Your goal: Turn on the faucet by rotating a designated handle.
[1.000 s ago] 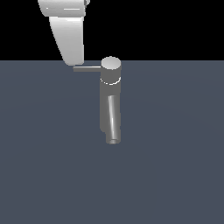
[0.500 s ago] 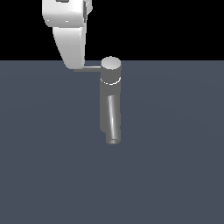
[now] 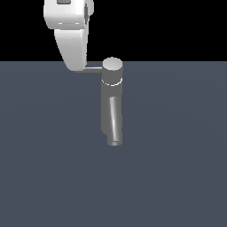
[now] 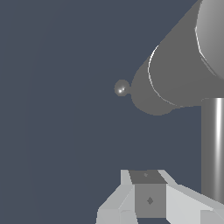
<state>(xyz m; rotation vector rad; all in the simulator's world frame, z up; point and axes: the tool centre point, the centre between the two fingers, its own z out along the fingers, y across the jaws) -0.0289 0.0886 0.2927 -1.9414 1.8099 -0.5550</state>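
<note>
The faucet (image 3: 111,104) is a grey upright cylinder with a lighter round cap (image 3: 112,65) and a slanted spout tube (image 3: 115,122) running down toward the camera. The handle (image 3: 95,69) is a thin grey rod sticking out from the cap toward the exterior view's left. My white gripper (image 3: 76,67) comes down from above, its tip at the rod's outer end and covering it. In the wrist view the faucet (image 4: 183,65) looms large, the handle (image 4: 214,148) runs right beside my gripper (image 4: 148,175), and the fingers look closed together, holding nothing.
The faucet stands on a flat dark blue-grey floor (image 3: 177,177). Behind it the background is black. A small grey knob (image 4: 122,88) shows beside the faucet body in the wrist view.
My gripper has shifted slightly toward the exterior view's right, closer to the faucet, and covers more of the handle's outer end. The faucet body and spout look unchanged.
</note>
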